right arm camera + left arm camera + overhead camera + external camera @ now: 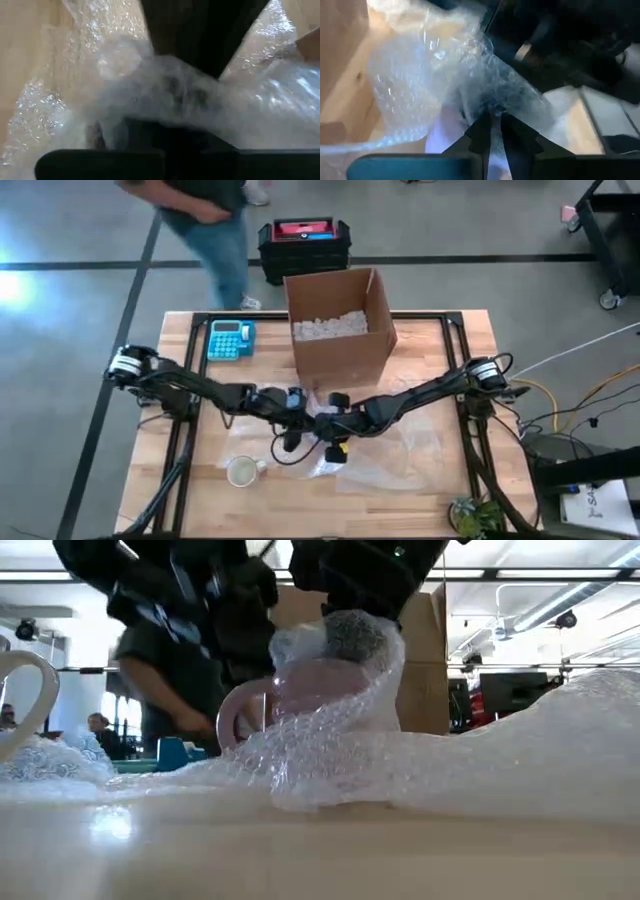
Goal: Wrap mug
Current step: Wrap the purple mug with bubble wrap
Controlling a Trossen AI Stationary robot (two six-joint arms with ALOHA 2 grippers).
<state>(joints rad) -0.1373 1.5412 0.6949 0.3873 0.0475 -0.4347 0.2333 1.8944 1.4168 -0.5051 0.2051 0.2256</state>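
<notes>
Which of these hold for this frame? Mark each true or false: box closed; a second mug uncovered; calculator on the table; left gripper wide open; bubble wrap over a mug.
1. The cardboard box is closed. False: its flaps are open, with white filler inside.
2. A white mug sits uncovered. True.
3. A blue calculator lies on the table. True.
4. The left gripper is wide open. False: it is pinched on bubble wrap.
5. Bubble wrap covers a pink mug. True.
</notes>
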